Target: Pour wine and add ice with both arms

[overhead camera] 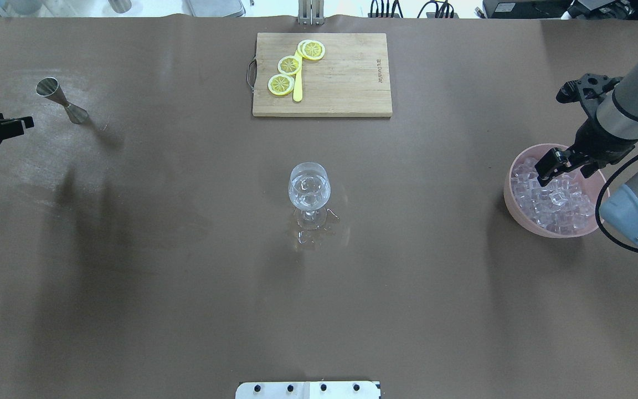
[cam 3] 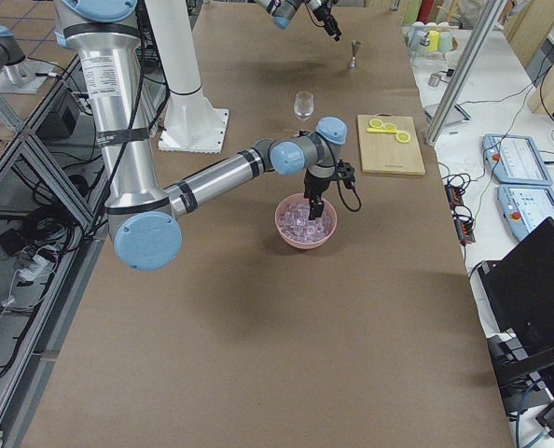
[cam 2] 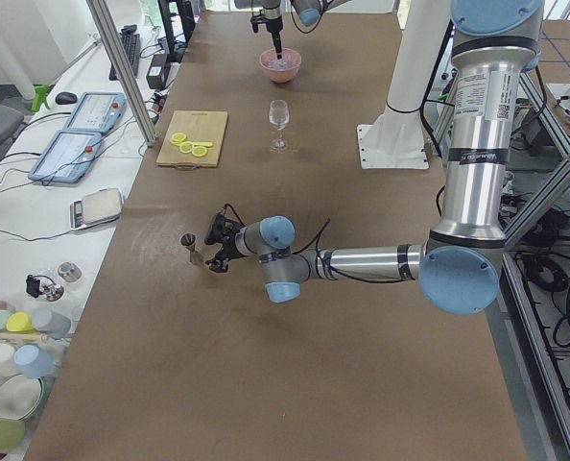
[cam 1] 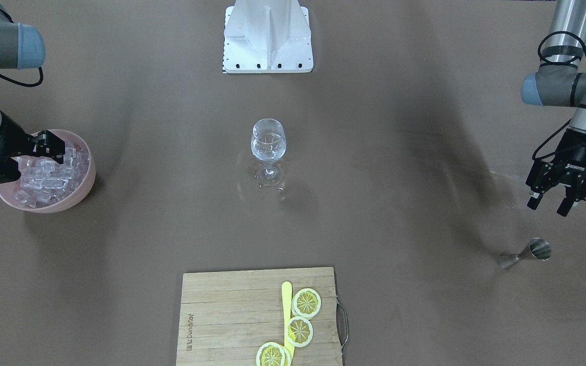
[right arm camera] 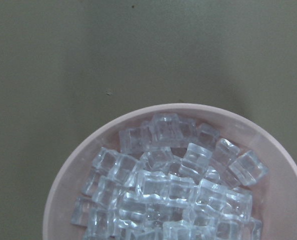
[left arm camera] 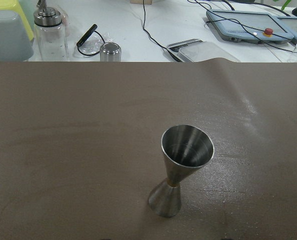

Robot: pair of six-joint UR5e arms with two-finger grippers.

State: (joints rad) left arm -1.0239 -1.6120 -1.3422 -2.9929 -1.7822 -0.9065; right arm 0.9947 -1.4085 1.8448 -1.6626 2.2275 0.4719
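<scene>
The wine glass (cam 1: 268, 145) stands upright at the middle of the brown table (cam 1: 405, 152), and everything else sits around it. Its bowl looks clear and glinting, but whether it holds liquid or cubes cannot be told; a wet sheen lies on the table around its foot. Well apart from the glass, on the robot's right, a pink bowl (cam 1: 87, 179) is heaped with the ice (cam 1: 49, 175), a pile of small glassy cubes that fills it nearly to the rim. The right gripper (cam 1: 51, 147) hangs over that bowl on the side farther from the glass, its fingers down at the top of the pile; its jaws are spread almost fully wide, and they pinch no cube. Equally far from the glass on the robot's left, the left gripper (cam 1: 547, 207) hovers above the table with its fingers spread wide and nothing between them. A steel jigger (cam 1: 526, 253) stands upright just beyond it, apart from the fingers and farther from the robot than the glass. Across the glass from the robot lies a wooden cutting board (cam 1: 222, 315) carrying three lemon slices (cam 1: 306, 302) and a yellow knife (cam 1: 287, 300). On the robot's side of the glass is the white base block (cam 1: 267, 40).
</scene>
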